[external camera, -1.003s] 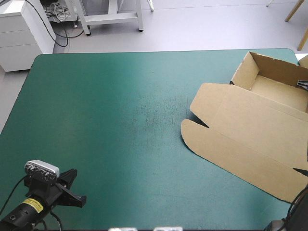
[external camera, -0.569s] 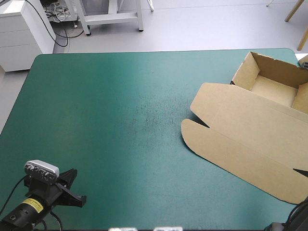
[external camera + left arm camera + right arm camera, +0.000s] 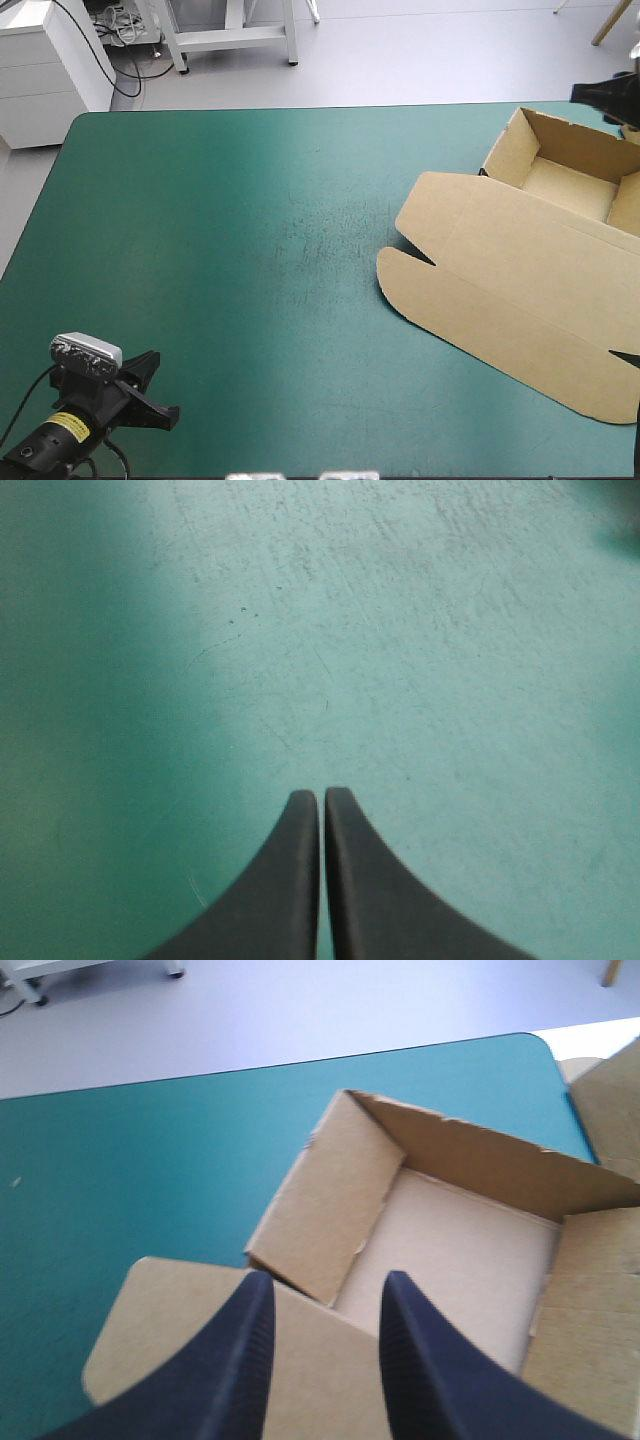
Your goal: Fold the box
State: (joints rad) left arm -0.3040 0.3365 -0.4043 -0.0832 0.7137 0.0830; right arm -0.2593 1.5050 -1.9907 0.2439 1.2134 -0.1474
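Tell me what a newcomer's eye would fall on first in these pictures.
The brown box stands out first, at the far right of the teal-green cover. It is an open tray with its walls raised and its lid flat toward the near edge. The right gripper hovers over it with black fingers apart and the tray ahead of them. The left gripper sits at the near left corner, shut over bare cover.

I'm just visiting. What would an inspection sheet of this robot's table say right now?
surface: teal-green cover, scuffed mid-table.
job's things: brown box on the table's right side, an open tray with the lid lying flat.
clutter: more brown board past the tray, by the table's far right corner.
end effectors: left end effector shut, over bare cover; right end effector open, over the box where lid meets tray, holding nothing.
cables: black ones at the left arm and on the floor by the white cabinet.
surroundings: white drawer cabinet and white stand on grey floor, past the table's far edge.
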